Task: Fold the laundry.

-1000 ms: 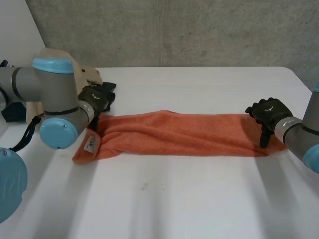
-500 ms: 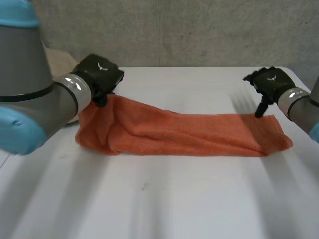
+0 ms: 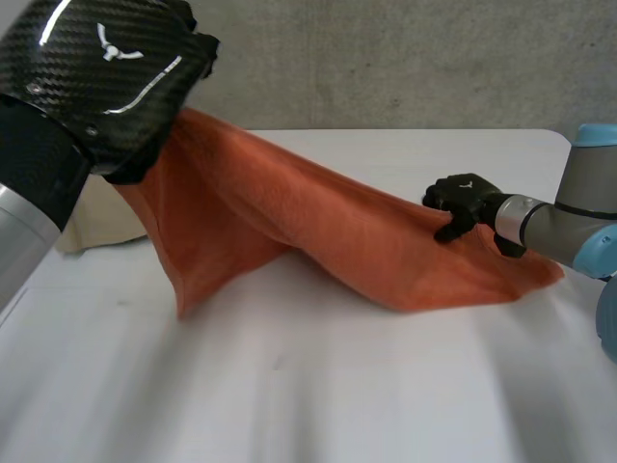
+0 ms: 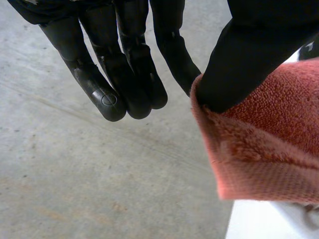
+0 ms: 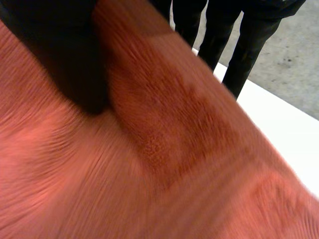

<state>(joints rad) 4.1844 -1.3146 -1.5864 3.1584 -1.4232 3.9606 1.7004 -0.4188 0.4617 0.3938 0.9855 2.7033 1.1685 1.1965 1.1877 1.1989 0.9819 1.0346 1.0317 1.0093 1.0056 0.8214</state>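
At the far left of the head view, your left hand [image 3: 106, 72] is high above the table [image 3: 337, 395] and close to the camera, with the left end of the orange towel [image 3: 289, 207] hanging from under it. In its wrist view the thumb [image 4: 249, 55] sits on the towel's edge and the nearest finger comes down to meet it there, so the hand is clamped on the cloth. The other fingers [image 4: 107, 94] hang straight and clear of it.

Behind the raised cloth, a beige cloth [image 3: 92, 217] lies on the table at its left edge.

From your left hand the towel slopes down to the right in a long sagging sheet. A loose corner hangs in the air below the left hand, and the right end lies flat on the table.

Near that right end, your right hand [image 3: 461, 203] is low on the towel's far edge. Its wrist view shows the thumb [image 5: 60, 55] pressed on top of the cloth and the fingers [image 5: 249, 45] behind it, pinching the towel between them.
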